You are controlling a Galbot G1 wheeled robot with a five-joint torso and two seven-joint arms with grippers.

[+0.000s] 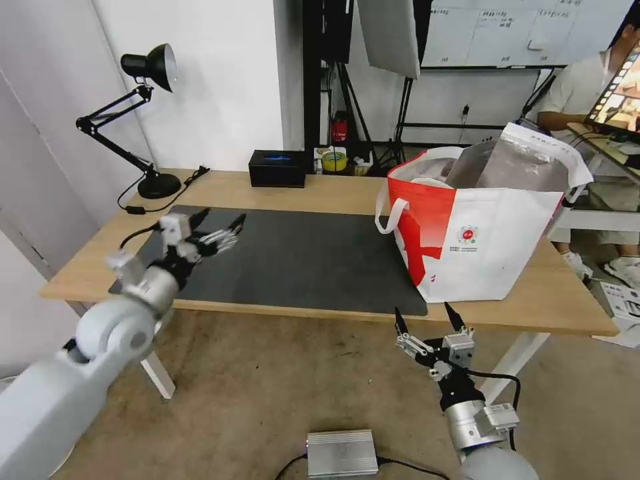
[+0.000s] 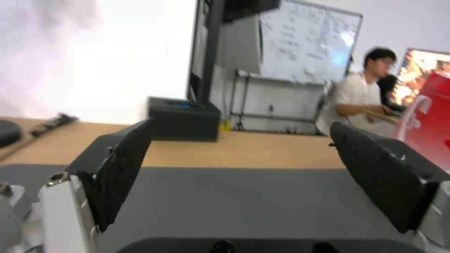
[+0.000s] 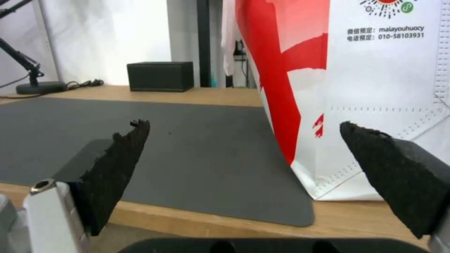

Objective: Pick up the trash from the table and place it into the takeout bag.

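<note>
The takeout bag [image 1: 477, 227] stands upright on the right end of the table [image 1: 320, 190], white with red panels, its foil-lined mouth open; it rises close before my right wrist camera as the takeout bag [image 3: 356, 88]. No trash lies on the dark grey mat [image 1: 287, 257]. My left gripper [image 1: 217, 223] hovers open over the mat's left part, nothing between its fingers [image 2: 117, 168]. My right gripper [image 1: 427, 319] is open and empty, just off the table's front edge, below the bag's near left corner.
A black tissue box [image 1: 277, 168] sits at the table's back edge, a black desk lamp [image 1: 143, 120] at the back left corner. A silver box [image 1: 342, 453] lies on the floor below. A seated person is behind the bag.
</note>
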